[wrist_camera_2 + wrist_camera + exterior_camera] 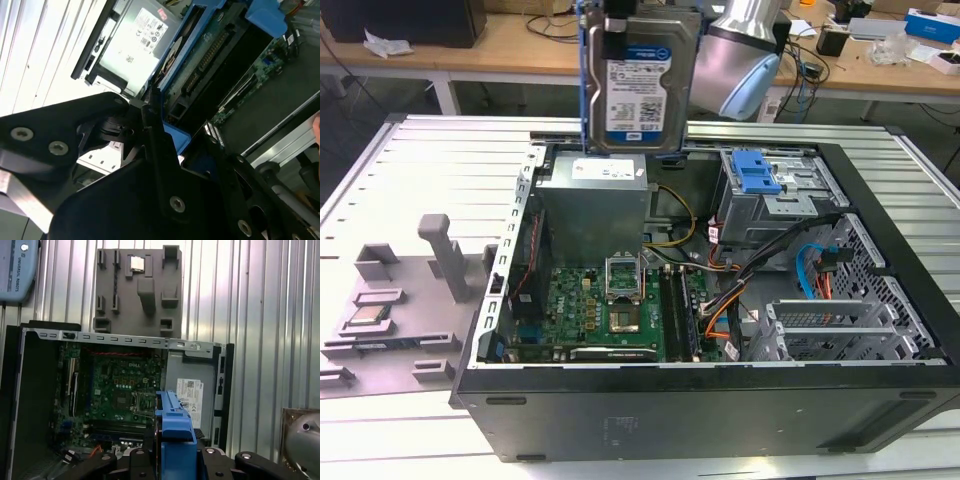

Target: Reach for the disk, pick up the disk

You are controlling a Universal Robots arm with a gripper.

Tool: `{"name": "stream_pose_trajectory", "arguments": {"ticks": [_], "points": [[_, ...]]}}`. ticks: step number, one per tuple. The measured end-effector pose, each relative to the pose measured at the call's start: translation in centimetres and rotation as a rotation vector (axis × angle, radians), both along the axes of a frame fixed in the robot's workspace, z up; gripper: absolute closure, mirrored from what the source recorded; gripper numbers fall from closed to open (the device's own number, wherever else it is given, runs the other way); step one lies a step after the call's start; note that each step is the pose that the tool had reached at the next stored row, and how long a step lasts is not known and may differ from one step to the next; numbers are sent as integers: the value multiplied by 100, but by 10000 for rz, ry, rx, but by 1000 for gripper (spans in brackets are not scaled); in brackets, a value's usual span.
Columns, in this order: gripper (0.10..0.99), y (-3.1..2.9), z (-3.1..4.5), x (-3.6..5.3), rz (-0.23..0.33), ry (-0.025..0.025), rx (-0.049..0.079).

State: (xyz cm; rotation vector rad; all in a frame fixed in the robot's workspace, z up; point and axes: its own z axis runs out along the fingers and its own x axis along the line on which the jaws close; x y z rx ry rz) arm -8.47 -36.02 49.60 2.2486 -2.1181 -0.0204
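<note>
The disk [640, 85] hung upright, label facing outward, clear above the open computer case [700, 410] and over the power supply [595, 200] inside it. The gripper [175, 455] was clamped on the disk's blue rail, one finger on either side. A grey fixture tray [400, 310] lay beside the case, holding a CPU chip [368, 318]

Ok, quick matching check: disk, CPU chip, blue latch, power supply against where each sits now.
1 disk; 2 CPU chip; 3 blue latch; 4 power supply.
A on the grey holder outside the case; B inside the case beside the motherboard; C in the air above the case; D on the drive cage.
Pairs: 1-C, 2-A, 3-D, 4-B.
</note>
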Motion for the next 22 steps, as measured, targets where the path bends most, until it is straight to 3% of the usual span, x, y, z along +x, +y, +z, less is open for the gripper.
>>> {"name": "stream_pose_trajectory", "arguments": {"ticks": [7, 9, 11, 13, 16, 17, 22], "points": [[718, 1, 0, 381, -1, 0, -23], [718, 1, 0, 544, 1, 0, -34], [718, 1, 0, 614, 0, 0, -39], [718, 2, 0, 759, 0, 0, -48], [718, 2, 0, 894, 2, 0, -57], [718, 3, -1, 989, 1, -1, -61], [718, 3, 0, 1225, 2, -1, -80]]}}
